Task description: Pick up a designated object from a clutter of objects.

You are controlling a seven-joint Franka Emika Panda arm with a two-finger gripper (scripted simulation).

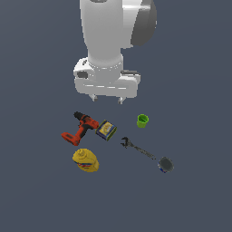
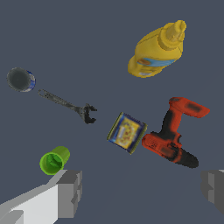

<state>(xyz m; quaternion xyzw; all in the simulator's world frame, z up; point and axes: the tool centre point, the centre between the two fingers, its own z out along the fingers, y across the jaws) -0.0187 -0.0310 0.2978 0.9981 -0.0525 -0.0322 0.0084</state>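
End effector (image 1: 107, 99) agape — above green cup (image 1: 142, 120)

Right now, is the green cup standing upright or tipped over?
Standing upright. In the wrist view the green cup stands upright, with its open mouth facing up; it looks empty inside.

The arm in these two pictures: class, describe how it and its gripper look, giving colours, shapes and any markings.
The arm is a thick, rounded white column with a grey curved panel on one side. It ends in a wide, flat white gripper body with a dark round opening at one end and a few small dark marks. Two short grey fingers stick out below it. In the wrist view the fingers look blocky and grey. No cables or lettering show.
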